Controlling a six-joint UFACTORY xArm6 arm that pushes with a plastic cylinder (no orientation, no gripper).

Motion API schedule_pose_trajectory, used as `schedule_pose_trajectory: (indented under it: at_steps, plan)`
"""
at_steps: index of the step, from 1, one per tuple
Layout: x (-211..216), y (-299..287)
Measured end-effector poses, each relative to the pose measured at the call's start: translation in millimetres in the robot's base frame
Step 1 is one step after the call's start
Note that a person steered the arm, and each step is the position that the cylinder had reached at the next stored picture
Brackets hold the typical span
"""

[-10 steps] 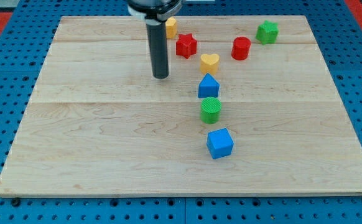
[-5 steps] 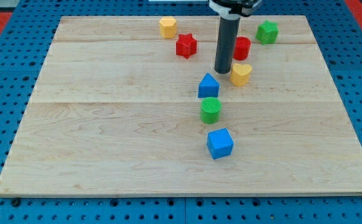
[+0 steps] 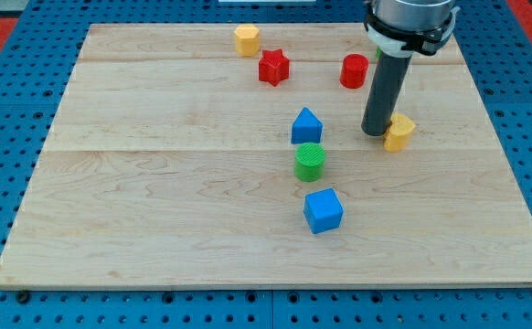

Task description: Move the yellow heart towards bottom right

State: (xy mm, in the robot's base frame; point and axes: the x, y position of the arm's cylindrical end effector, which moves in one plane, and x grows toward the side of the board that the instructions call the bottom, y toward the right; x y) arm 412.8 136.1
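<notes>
A: Are there any jaws showing, wide or holding something?

B: No jaws are showing at all. The arm is ending in a dark rod, and my tip (image 3: 376,133) is sitting on the tabletop (image 3: 156,183).

A: Where is my tip sitting?

B: It is touching the yellow heart (image 3: 399,132), pressing on the heart's left side as the view shows it.

A: And where is the yellow heart lying?

B: It is lying in the right half of the tabletop, a bit above the middle, well apart from the bottom right corner.

A: What else is sitting there?

B: A red cylinder (image 3: 354,70) is sitting above my tip, near the rod. A red star (image 3: 273,67) and a yellow block (image 3: 246,39) are sitting near the view's top. A blue triangle block (image 3: 306,125), a green cylinder (image 3: 310,161) and a blue cube (image 3: 323,210) are lining up down the middle, to the left of my tip. A bit of green is peeking out by the rod near the top, too hidden to name
</notes>
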Motion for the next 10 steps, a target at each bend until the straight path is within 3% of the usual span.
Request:
schedule_pose_trajectory:
  at_steps: [1, 2, 3, 4, 6, 7, 8, 10]
  plan:
    - [0, 0]
    - [-29, 1]
    - [-18, 53]
    - [34, 23]
    - [-11, -19]
    - [33, -43]
    - [84, -14]
    - [88, -2]
